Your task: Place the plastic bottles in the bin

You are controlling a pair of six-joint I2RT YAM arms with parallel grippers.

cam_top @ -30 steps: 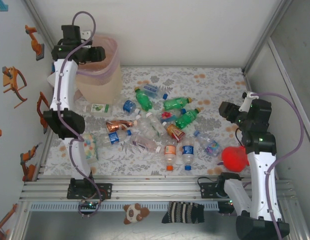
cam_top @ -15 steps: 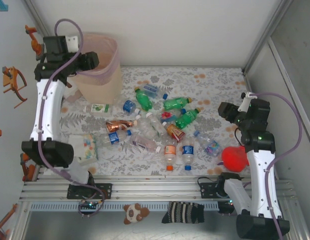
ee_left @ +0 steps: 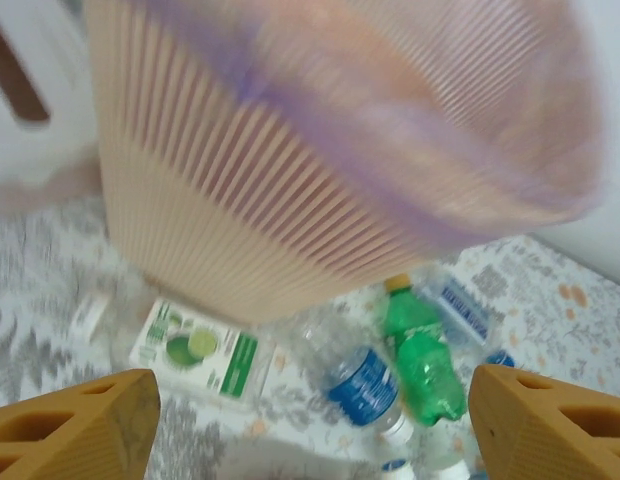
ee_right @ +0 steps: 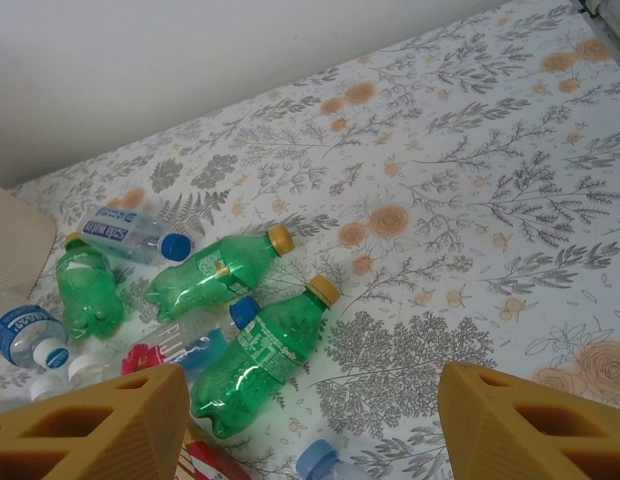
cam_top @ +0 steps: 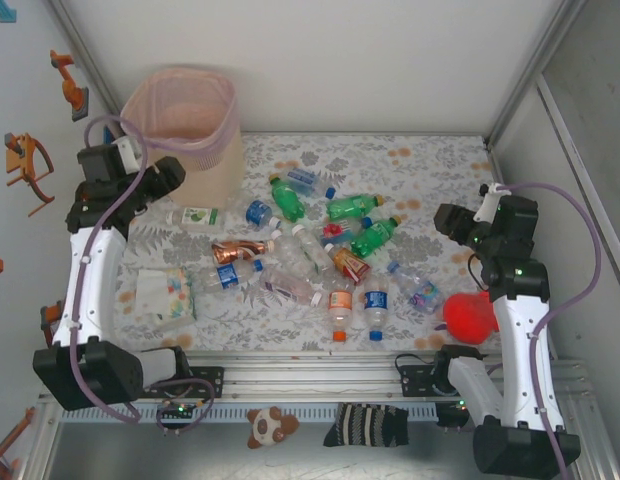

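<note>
**Both pincers empty, bottles loose on the mat**

Your left gripper (cam_top: 162, 178) hangs just beside the near wall of the bin (cam_top: 205, 165). Its fingers are spread wide with nothing between them, so it is released. That spot suits the nearest pickings. In its wrist view the lime-labelled bottle (ee_left: 195, 350) lies at the foot of the bin, with a blue-labelled clear bottle (ee_left: 360, 380) and a green bottle (ee_left: 420, 350) close by.

Your right gripper (cam_top: 452, 222) is equally released and hovers over the bare right part of the flowered mat (cam_top: 430, 170). It faces two green bottles (ee_right: 265, 360) lying side by side.

The plastic bottles (cam_top: 320, 250) lie scattered on the mat between the arms, well apart from the bin's mouth. You cannot tell from above whether any are inside. I judge the task far from done. Leave the red plush toy (cam_top: 468, 315) and the dotted white box (cam_top: 165, 295) alone.
</note>
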